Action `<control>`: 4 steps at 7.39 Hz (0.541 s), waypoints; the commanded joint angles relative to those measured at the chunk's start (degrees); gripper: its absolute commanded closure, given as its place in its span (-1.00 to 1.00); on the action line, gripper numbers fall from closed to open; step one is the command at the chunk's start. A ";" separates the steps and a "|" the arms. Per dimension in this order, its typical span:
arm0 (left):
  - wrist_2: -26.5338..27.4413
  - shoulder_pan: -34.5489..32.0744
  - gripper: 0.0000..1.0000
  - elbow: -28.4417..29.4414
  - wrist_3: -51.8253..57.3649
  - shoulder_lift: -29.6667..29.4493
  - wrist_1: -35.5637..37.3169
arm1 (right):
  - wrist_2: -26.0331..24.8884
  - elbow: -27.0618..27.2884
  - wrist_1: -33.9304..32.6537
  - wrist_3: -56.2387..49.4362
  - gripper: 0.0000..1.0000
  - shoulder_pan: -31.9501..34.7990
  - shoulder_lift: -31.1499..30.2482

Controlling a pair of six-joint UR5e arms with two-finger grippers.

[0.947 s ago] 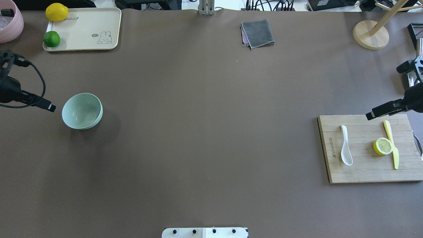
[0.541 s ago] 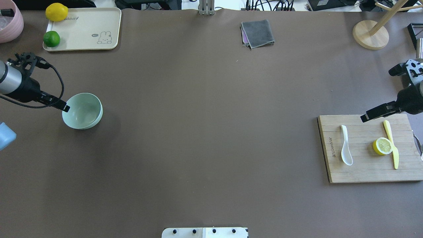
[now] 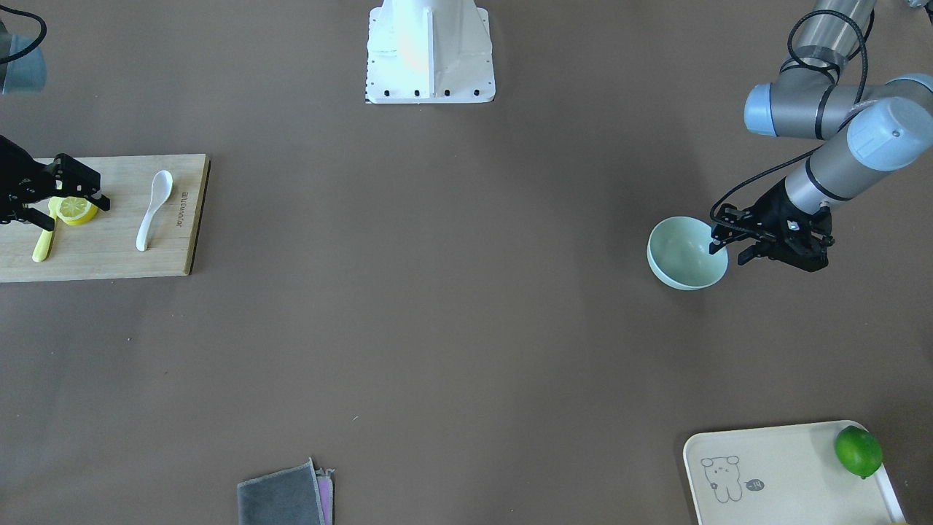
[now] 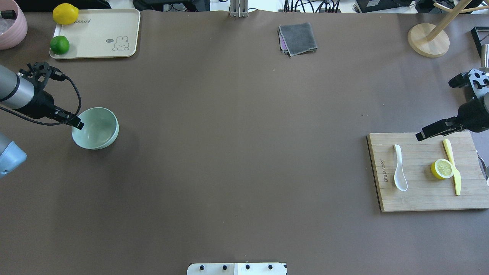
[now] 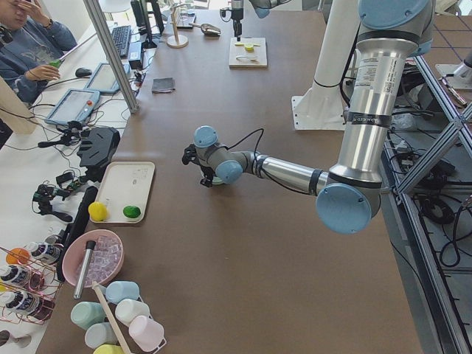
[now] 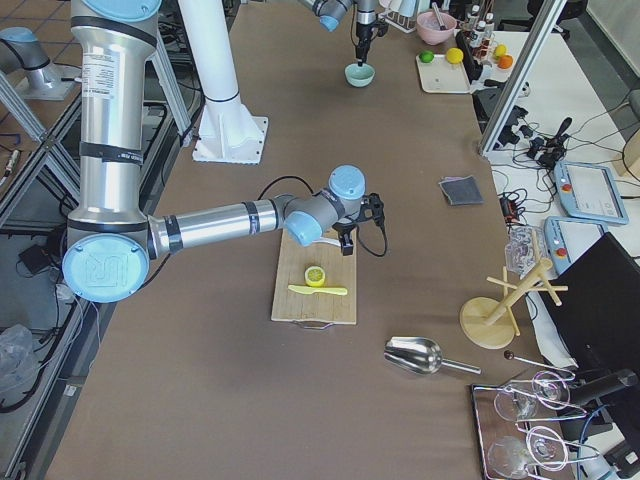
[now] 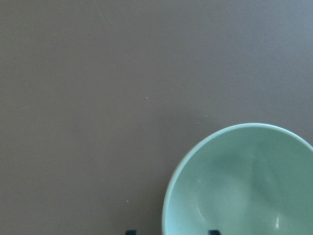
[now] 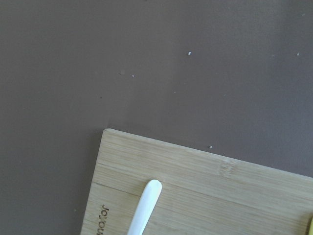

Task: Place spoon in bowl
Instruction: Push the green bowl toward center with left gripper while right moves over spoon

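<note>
The white spoon (image 4: 399, 168) lies on a wooden cutting board (image 4: 420, 198) at the right, with its scoop toward the near edge. It also shows in the front view (image 3: 151, 208), and its handle tip shows in the right wrist view (image 8: 146, 200). The mint-green bowl (image 4: 97, 128) stands empty at the left. My left gripper (image 4: 78, 124) is closing, and its fingertips (image 7: 213, 231) straddle the bowl's rim (image 7: 166, 205). My right gripper (image 4: 420, 136) is open and empty above the board's far edge, behind and to the right of the spoon.
A half lemon (image 4: 442, 169) and a yellow knife (image 4: 454, 172) lie on the board, right of the spoon. A cream tray (image 4: 99, 34) with a lime and a lemon sits far left. A grey cloth (image 4: 298, 38) and a wooden stand (image 4: 428, 40) are at the back.
My left gripper has moved right until it reaches the bowl's left rim. My right gripper has shifted slightly left over the board's far edge. The spoon and bowl have not moved.
</note>
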 commanded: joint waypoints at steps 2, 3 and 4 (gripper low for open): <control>0.01 0.08 0.23 1.58 0.03 -0.81 -0.10 | 0.00 0.32 0.00 1.60 -1.00 0.00 -0.04; 0.01 0.17 0.44 1.93 0.03 -0.90 -0.10 | 0.00 0.32 0.00 1.60 -1.00 0.00 -0.04; 0.01 0.08 0.67 1.67 -0.05 -0.90 -0.10 | 0.00 0.32 0.00 1.60 -1.00 0.00 0.05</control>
